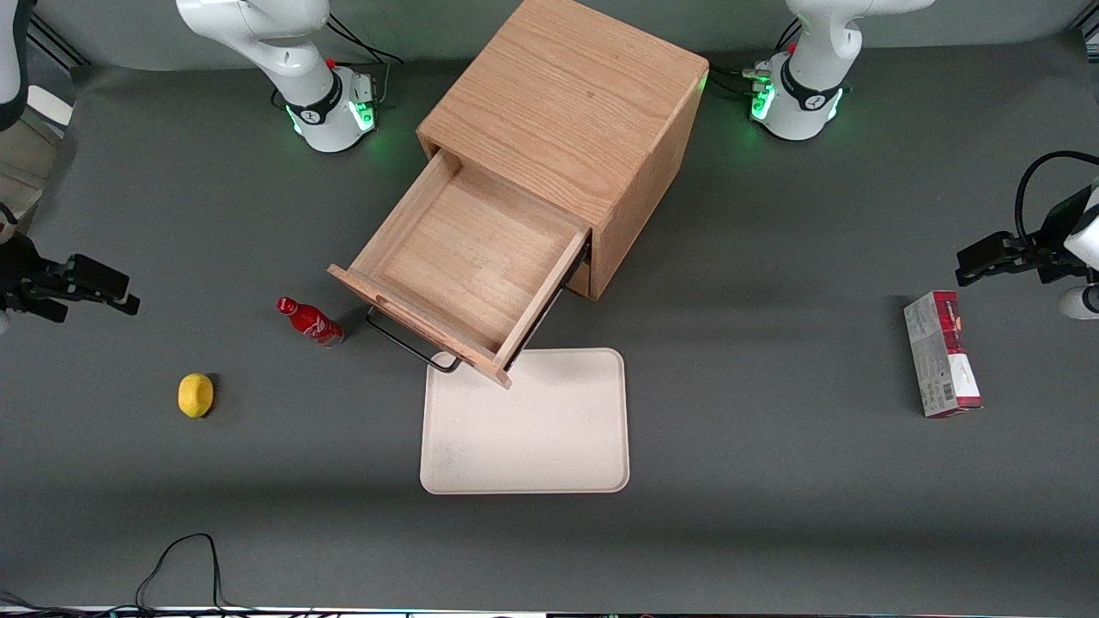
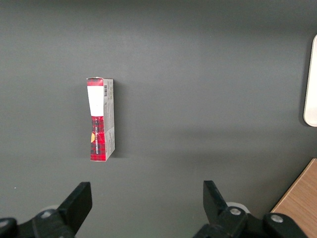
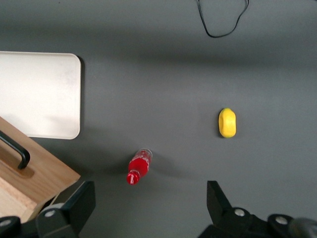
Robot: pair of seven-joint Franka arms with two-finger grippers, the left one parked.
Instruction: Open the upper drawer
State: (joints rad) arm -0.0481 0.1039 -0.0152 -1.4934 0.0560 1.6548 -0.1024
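1. Black cable [image 1: 185,562]: a loop lying on the grey table [image 1: 773,481] at the edge nearest the front camera, toward the working arm's end.
2. Tray [image 1: 525,421]: cream, rectangular with rounded corners, flat on the table. Nothing lies in it. The drawer's front corner overhangs its farther edge.
3. Lemon [image 1: 196,395]: yellow, on bare table toward the working arm's end, well apart from the tray.
4. Bottle [image 1: 310,321]: small, red, with a red cap, standing just beside the drawer's front panel, farther from the camera than the lemon.
5. Upper drawer [image 1: 468,257]: light wood grain, pulled well out of the cabinet [image 1: 571,112]. Its interior is bare wood. The long black bar handle [image 1: 410,345] runs along the flat front panel, above the table between bottle and tray.
6. Carton [image 1: 942,354]: red and grey box lying flat toward the parked arm's end of the table.
7. Gripper [image 3: 148,208]: of the right arm, held high above the table near the working arm's end, clear of the drawer and touching nothing. Its two black fingers [image 3: 77,203] are spread wide apart, with the bottle and bare table seen below between them.
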